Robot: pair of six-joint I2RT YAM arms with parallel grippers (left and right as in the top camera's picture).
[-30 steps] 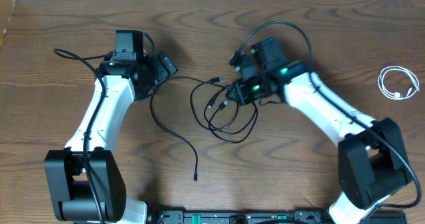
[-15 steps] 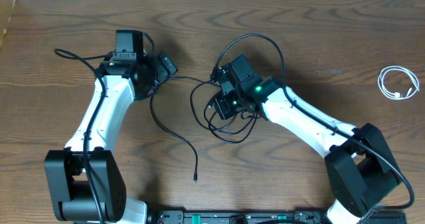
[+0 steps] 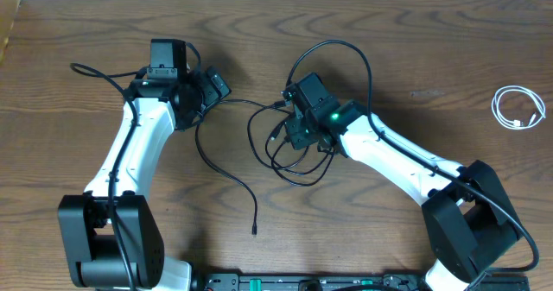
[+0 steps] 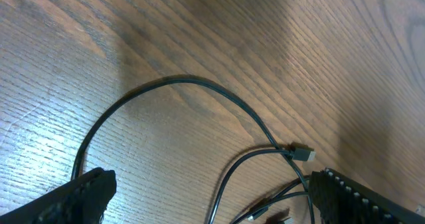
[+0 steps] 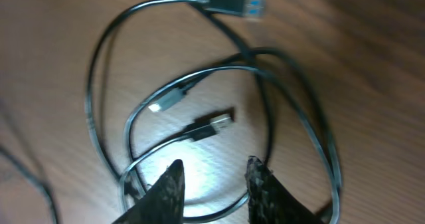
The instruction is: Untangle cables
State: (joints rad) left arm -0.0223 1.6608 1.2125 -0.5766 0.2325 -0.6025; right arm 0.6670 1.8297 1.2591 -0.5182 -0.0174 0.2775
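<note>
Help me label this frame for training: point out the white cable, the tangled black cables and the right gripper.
white cable (image 3: 496, 110): overhead view, left bend of its coil.
black cables (image 5: 216, 124): right wrist view, silver-tipped plug inside the loops.
right gripper (image 5: 214, 165): right wrist view, midway between its fingertips.

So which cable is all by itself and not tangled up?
The white cable, coiled up alone at the far right of the table. The black cables lie looped over one another in the middle.

no readable text, no labels, no numbers
</note>
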